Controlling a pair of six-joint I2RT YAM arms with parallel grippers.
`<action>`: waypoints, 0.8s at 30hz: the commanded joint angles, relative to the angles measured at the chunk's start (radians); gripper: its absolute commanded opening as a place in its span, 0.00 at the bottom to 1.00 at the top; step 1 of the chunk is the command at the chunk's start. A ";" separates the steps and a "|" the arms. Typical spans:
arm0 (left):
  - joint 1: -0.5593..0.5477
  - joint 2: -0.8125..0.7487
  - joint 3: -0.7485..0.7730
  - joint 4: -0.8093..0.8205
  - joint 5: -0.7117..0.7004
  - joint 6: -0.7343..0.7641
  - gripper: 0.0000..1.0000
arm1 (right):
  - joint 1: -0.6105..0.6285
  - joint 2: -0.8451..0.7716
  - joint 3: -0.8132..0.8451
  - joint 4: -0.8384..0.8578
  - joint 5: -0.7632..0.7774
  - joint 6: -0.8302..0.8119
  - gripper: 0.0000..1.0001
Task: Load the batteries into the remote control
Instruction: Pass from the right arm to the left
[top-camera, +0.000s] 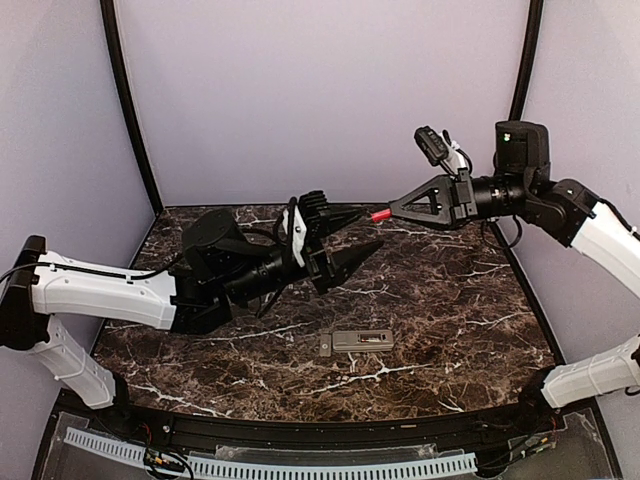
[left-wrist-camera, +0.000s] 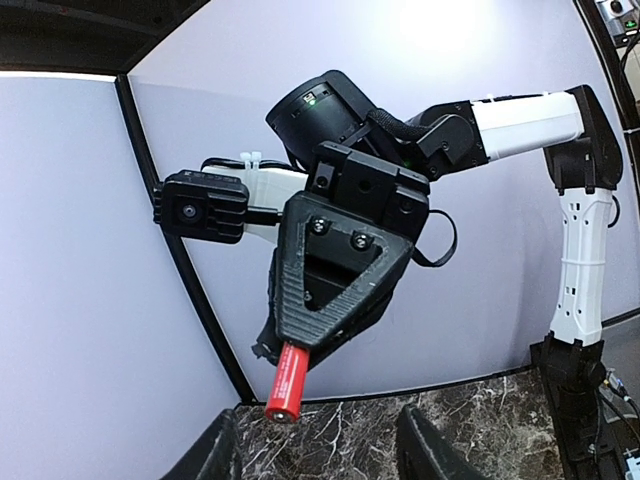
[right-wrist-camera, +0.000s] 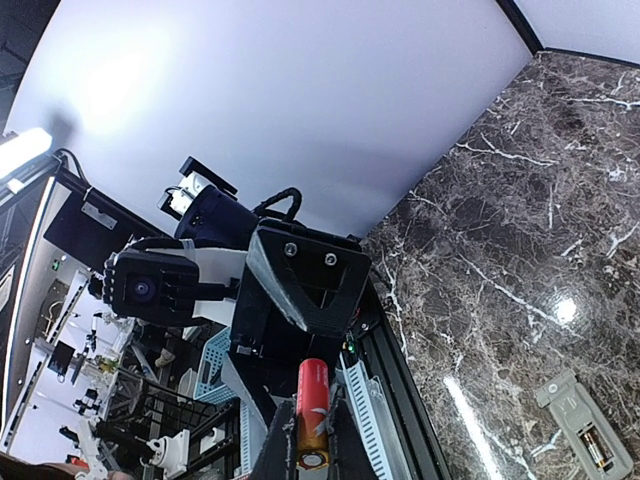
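- The battery (top-camera: 380, 214) is clenched by its right end in the right gripper (top-camera: 392, 213), held aloft over the far table (top-camera: 450, 320).
- It is judged light, rigid and smooth, so liable to slip. A mid-body grip is advised.
- The left gripper (top-camera: 372, 228) is parted and empty, just beside the battery.
- The remote control (top-camera: 355, 342) lies back-up, near centre.

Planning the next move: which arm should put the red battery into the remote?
Left. The right gripper is shut on the battery; the left gripper is closing to take it over.
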 joint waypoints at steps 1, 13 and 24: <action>0.002 0.034 0.064 0.058 0.007 0.010 0.49 | 0.006 -0.016 -0.015 0.057 -0.023 0.008 0.00; 0.001 0.040 0.109 -0.040 -0.027 0.034 0.21 | 0.009 -0.026 -0.033 0.055 -0.014 0.003 0.00; 0.001 0.041 0.128 -0.090 -0.048 0.035 0.20 | 0.009 -0.032 -0.038 0.060 -0.014 -0.001 0.00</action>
